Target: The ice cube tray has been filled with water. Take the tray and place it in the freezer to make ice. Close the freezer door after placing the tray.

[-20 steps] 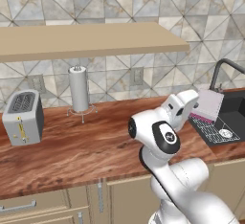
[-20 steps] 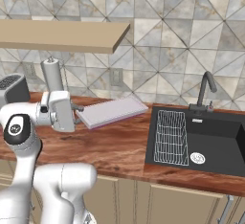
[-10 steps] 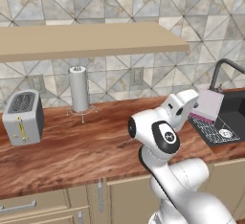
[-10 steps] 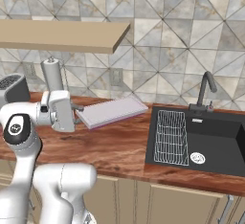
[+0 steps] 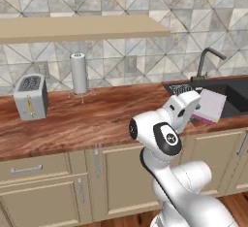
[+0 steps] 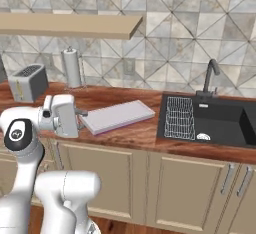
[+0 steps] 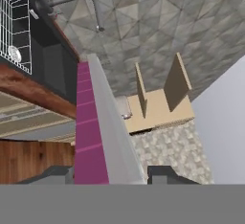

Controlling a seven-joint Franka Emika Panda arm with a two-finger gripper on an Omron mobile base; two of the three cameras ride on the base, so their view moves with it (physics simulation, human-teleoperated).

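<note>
You have the tray [image 6: 117,116] clamped by one short end in the gripper [image 6: 80,114], lifted off the counter [image 6: 130,137] at about 9 o'clock from the sink [image 6: 215,123]. It's carried roughly level per the hand view, so keep it level if you can. Swing slow, clear the faucet [image 6: 210,74], and drive toward the freezer.
</note>
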